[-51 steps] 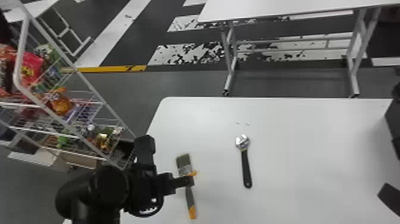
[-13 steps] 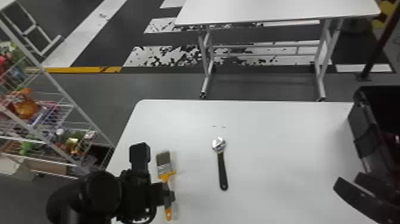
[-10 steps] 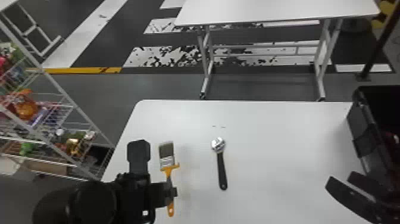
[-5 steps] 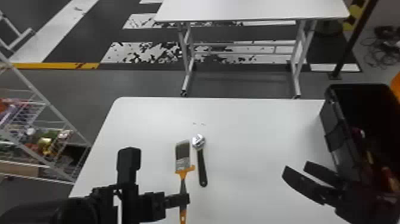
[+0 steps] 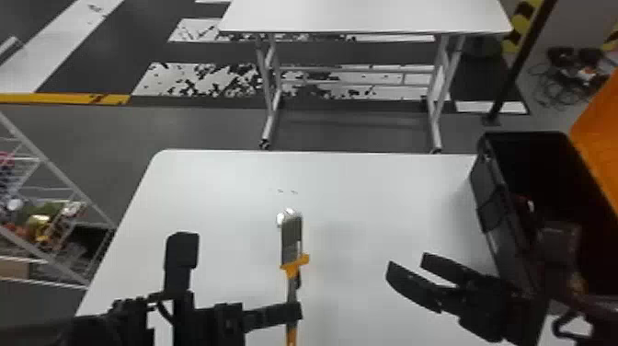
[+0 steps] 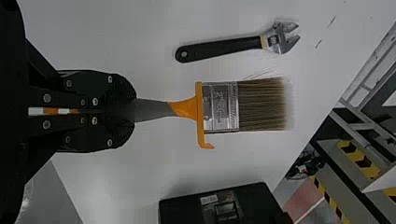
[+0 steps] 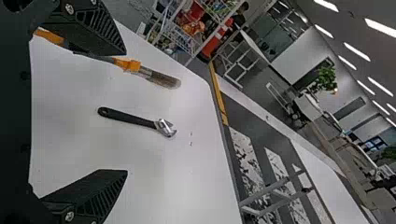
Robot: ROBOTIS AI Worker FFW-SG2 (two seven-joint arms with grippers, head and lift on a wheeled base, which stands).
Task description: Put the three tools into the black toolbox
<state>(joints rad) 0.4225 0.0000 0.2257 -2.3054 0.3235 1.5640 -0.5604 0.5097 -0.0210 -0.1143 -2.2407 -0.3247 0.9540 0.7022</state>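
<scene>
- Paintbrush, head view: pinched by its handle in the left gripper, apparently raised off the white table. Its long axis runs away from the robot, bristles at the far end, so it lies across the way to the black toolbox, which stands open at the table's right.
- Same view: the right gripper, its fingers spread, hangs between the brush and the toolbox, just beside the box. Its tips point left, towards the brush but well apart from it. It is the nearer arm to the box; the left has the longer way to go.
- Same view: the adjustable wrench is partly covered by the bristles. Something red shows inside the toolbox; I cannot tell if it is the third tool.
- Left wrist view: the fingers are pressed together on the handle, with the brush in line with them, bristles straight out ahead. The wrench lies on the table, beside the brush and nearly parallel to it; the toolbox is on the brush's other side.
- Right wrist view: the fingers stand wide with nothing between them; wrench and brush lie beyond. If a handover comes next, I judge these fingers should close across the brush's long axis, from its right, clear of the left gripper.
</scene>
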